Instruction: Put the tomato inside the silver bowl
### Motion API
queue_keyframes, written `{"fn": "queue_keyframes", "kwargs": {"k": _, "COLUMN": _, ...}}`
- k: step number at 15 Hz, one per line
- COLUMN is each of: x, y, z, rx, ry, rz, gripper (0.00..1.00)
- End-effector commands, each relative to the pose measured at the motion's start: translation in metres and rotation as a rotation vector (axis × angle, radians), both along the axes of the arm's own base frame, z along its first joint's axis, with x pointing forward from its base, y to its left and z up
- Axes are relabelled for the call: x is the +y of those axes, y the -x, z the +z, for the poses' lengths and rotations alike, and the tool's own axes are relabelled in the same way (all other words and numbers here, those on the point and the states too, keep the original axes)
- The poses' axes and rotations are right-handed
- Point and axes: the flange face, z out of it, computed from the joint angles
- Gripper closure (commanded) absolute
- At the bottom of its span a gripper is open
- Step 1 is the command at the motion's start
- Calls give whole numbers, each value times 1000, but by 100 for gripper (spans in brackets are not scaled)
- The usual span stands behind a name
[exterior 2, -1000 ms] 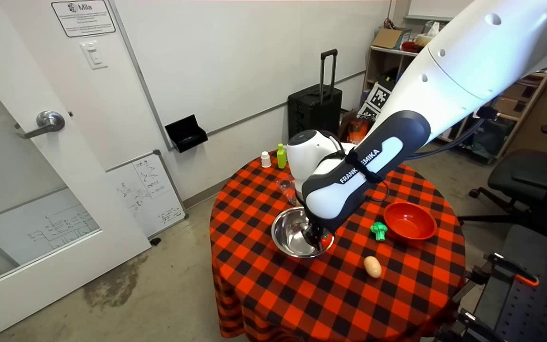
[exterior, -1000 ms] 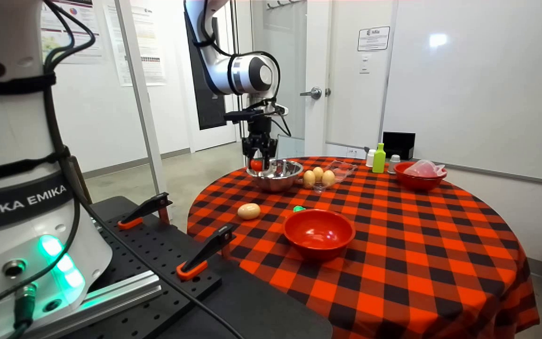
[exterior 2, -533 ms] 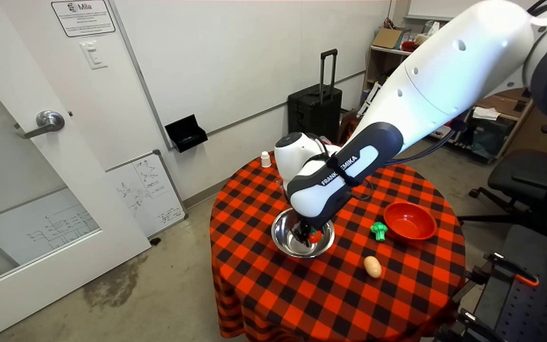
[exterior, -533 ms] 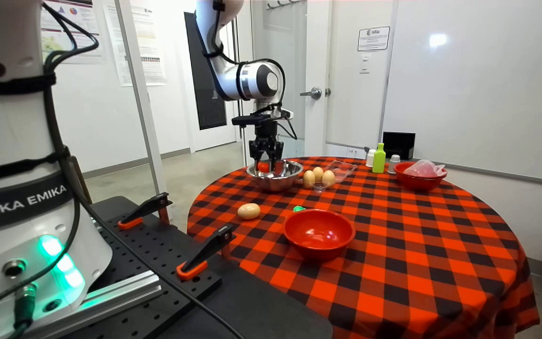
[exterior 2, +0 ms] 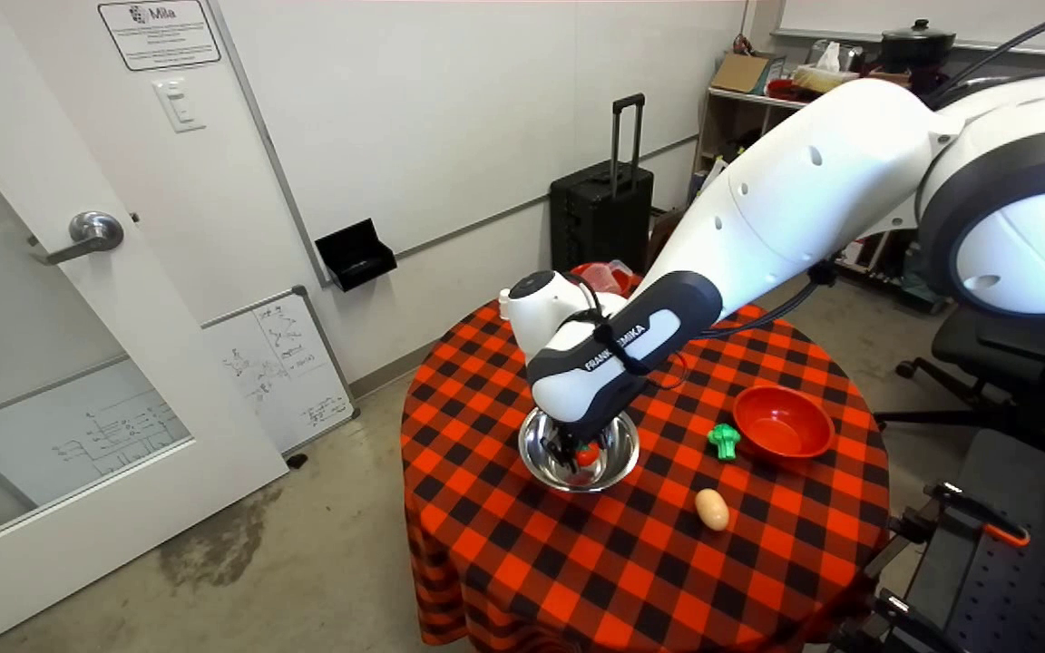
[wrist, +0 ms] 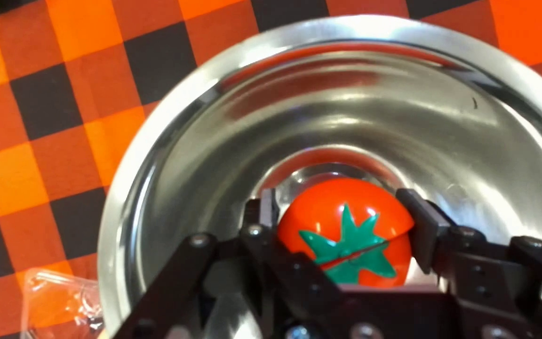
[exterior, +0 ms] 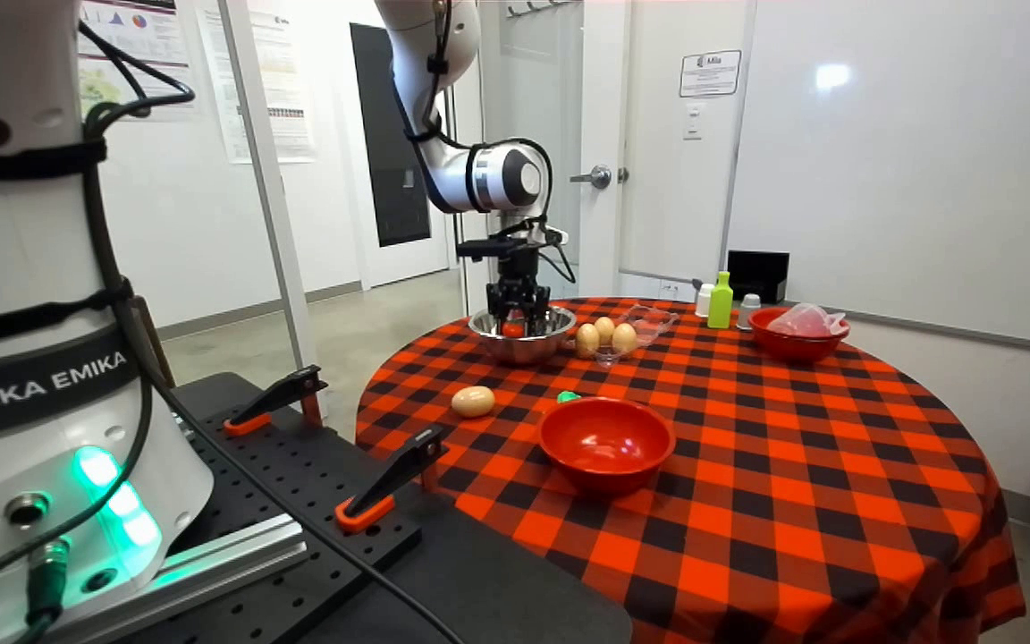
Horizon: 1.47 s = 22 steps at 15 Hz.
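Presently holding the tomato (wrist: 346,230) in the gripper (wrist: 342,212), pinched from both sides, low within the rim of the silver bowl (wrist: 341,113) — cannot tell whether touching the bottom. Probably just short of release. If pressed further down, could jam against the metal and skid the bowl over the checked cloth (exterior: 747,447), perhaps into the eggs (exterior: 604,329) close on its right in an exterior view. If let go too high, likely to bounce and roll up the wall. If spread too wide, may knock that wall; if raised half-released, may drag the tomato out over the rim. Also seamed across the top — might part under uneven squeeze.
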Motion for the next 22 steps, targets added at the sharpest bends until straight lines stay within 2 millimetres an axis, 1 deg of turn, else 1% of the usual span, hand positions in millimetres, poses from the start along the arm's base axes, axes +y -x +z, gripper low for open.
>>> {"fn": "queue_keyframes", "kwargs": {"k": 1, "x": 3, "y": -16, "z": -11, "rx": 12, "ry": 15, "rz": -11, "gripper": 62}}
{"fn": "queue_keyframes", "kwargs": {"k": 6, "x": 1, "y": -23, "z": -21, "rx": 29, "ry": 17, "rz": -20, "gripper": 62}}
{"fn": "queue_keyframes", "kwargs": {"k": 7, "x": 1, "y": -23, "z": -23, "rx": 33, "ry": 18, "rz": -23, "gripper": 44}}
{"fn": "queue_keyframes", "kwargs": {"k": 8, "x": 0, "y": -24, "z": -23, "rx": 35, "ry": 18, "rz": -24, "gripper": 37}}
{"fn": "queue_keyframes", "kwargs": {"k": 9, "x": 0, "y": -25, "z": -25, "rx": 37, "ry": 19, "rz": -26, "gripper": 26}}
{"fn": "queue_keyframes", "kwargs": {"k": 10, "x": -1, "y": -26, "z": -25, "rx": 39, "ry": 19, "rz": -28, "gripper": 23}}
{"fn": "queue_keyframes", "kwargs": {"k": 11, "x": -2, "y": -27, "z": -26, "rx": 40, "ry": 19, "rz": -30, "gripper": 11}}
{"fn": "queue_keyframes", "kwargs": {"k": 12, "x": -2, "y": -28, "z": -26, "rx": 40, "ry": 19, "rz": -32, "gripper": 3}}
{"fn": "queue_keyframes", "kwargs": {"k": 13, "x": -2, "y": -29, "z": -26, "rx": 40, "ry": 19, "rz": -34, "gripper": 0}}
{"fn": "queue_keyframes", "kwargs": {"k": 16, "x": -3, "y": -31, "z": -25, "rx": 39, "ry": 18, "rz": -37, "gripper": 0}}
{"fn": "queue_keyframes", "kwargs": {"k": 18, "x": -4, "y": -31, "z": -20, "rx": 31, "ry": 17, "rz": -39, "gripper": 0}}
{"fn": "queue_keyframes", "kwargs": {"k": 22, "x": -4, "y": -31, "z": 0, "rx": 2, "ry": 17, "rz": -38, "gripper": 0}}
